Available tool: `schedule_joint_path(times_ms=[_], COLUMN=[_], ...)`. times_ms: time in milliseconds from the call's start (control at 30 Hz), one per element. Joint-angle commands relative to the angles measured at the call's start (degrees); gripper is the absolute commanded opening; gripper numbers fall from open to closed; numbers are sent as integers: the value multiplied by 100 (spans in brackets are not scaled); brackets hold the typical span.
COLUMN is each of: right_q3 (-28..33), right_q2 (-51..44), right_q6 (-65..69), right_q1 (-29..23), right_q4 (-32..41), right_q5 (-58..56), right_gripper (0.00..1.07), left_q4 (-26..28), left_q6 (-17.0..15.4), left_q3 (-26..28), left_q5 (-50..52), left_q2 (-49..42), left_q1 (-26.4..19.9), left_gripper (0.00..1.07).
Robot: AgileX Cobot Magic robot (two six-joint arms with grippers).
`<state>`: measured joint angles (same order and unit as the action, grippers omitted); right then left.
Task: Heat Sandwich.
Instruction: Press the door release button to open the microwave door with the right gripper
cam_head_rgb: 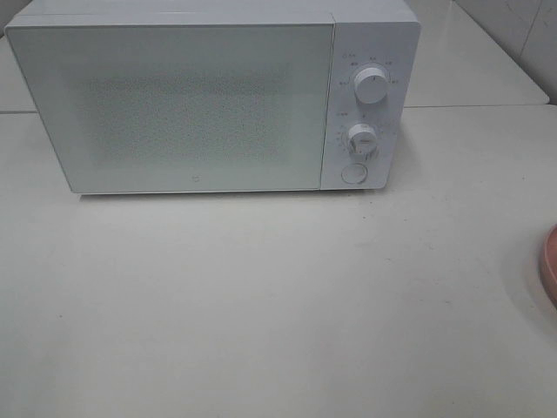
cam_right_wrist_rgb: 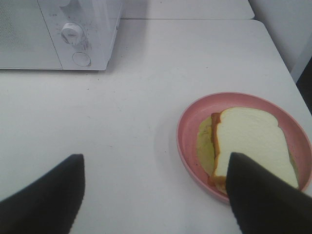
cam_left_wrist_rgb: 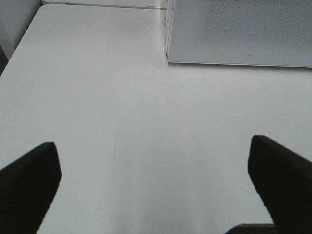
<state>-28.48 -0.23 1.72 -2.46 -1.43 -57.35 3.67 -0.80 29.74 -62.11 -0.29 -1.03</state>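
Worktop (cam_head_rgb: 261, 305): pale and plain; it carries the microwave and the plate.
Microwave (cam_head_rgb: 174, 104): white, standing at the rear edge of the worktop, left of centre.
Microwave door (cam_head_rgb: 183, 109): shut. The panel is frosted and speckled, so the inside cannot be seen.
Control panel (cam_head_rgb: 370, 104): on the right of the door, with an upper knob (cam_head_rgb: 372, 87), a lower knob (cam_head_rgb: 360, 138) and a round button (cam_head_rgb: 352, 172) below them.
Plate (cam_right_wrist_rgb: 187, 126): round, pink, with a raised rim, lying at the right edge of the worktop well apart from the microwave. The high view shows only a sliver of its rim (cam_head_rgb: 550, 261).
Sandwich (cam_right_wrist_rgb: 248, 136): lies flat in the plate. The top is a white bread slice, with an orange-brown layer at its edge and a pale yellow-green layer projecting beneath on the microwave side.
Left jaws: wide apart and holding nothing. The dark fingers (cam_left_wrist_rgb: 29, 185) frame bare worktop in front of the microwave's left front corner.
Right jaws: wide apart and holding nothing. One finger (cam_right_wrist_rgb: 263, 200) overlaps the near corner of the sandwich in the wrist view; contact cannot be determined.
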Motion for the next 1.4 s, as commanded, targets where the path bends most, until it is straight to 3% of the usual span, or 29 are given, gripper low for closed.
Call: schedule_joint_path(times_ms=[33,600,1400], right_q3=[0,-149,-309], right_q2=[-160,-11,2326], right_q6=[-11,86,46], right_q1=[34,34,34], right_q4=[-6,-6,-17], right_q5=[23,126,2424], right_gripper=[76,76,76], left_q4=[-6,-6,-6], left_q6=[-34,-34,-34], left_q3=[-11,-11,-11], left_q5=[86,86,86], left_q2=[-132,-132,-132], left_q1=[-11,-11,-11], left_gripper=[100,100,100])
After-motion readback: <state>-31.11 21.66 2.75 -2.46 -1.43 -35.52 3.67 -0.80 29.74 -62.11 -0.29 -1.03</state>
